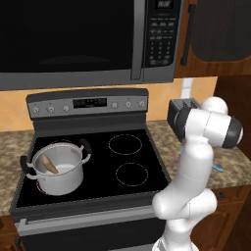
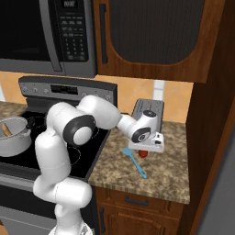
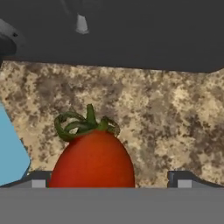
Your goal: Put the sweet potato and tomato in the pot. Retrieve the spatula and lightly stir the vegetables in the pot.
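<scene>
On the counter right of the stove: you find the tomato (image 3: 92,159) lying on its side on the speckled stone, green stem toward the toaster, seen close in the hand view; in the right base view its red (image 2: 143,153) shows under the hand.
Gripper: your gripper (image 3: 109,179) hangs low over the tomato with its jaws spread wide, one tip either side of the fruit; you hold nothing, and whether a tip touches the skin you cannot tell.
Spatula: the blue spatula (image 2: 135,162) lies flat on the counter just beside the tomato, its blade near the hand and its handle running toward the front edge; its blade fills the left edge of the hand view (image 3: 11,148).
Sweet potato: you see it already in the pot, leaning against the inner wall (image 1: 49,164).
Pot: the steel pot (image 1: 58,182) stands on the stove's front left burner, well apart from the tomato.
Stove: the black cooktop (image 1: 127,159) lies between pot and counter.
Toaster: a dark toaster (image 2: 148,111) stands at the back of the counter (image 2: 160,176), behind your hand.
Microwave: it hangs above the stove (image 1: 78,39).
</scene>
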Available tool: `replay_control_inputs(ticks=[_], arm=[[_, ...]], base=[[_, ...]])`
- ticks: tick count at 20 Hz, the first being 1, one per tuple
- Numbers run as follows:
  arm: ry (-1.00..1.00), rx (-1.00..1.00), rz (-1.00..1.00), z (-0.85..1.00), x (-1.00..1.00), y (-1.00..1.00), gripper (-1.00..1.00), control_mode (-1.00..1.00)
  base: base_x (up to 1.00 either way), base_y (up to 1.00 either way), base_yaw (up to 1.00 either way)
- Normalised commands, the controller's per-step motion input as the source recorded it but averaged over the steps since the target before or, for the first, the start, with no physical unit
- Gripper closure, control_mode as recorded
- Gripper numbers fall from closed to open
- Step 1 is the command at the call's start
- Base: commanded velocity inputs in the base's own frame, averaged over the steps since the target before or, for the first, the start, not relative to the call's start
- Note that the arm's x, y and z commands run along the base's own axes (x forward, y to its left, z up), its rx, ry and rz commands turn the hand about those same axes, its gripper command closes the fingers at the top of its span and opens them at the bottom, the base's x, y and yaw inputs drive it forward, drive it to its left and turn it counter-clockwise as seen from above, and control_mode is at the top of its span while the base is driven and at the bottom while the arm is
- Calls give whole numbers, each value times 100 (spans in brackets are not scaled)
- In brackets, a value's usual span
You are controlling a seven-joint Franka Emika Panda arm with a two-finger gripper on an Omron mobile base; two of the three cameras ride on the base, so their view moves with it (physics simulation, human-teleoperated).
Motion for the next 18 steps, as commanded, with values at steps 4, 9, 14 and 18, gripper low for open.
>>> replay_control_inputs(ticks=[4,9,14,18], arm=[[3,0,0,-44,5,0,100,-100],[1,0,1,-30,4,0,100,-100],[-8,1,7,13,-51,45,100,-100],[-10,3,10,82,-75,78,100,-100]], base=[[0,0,0],[0,0,0],[0,0,0],[0,0,0]])
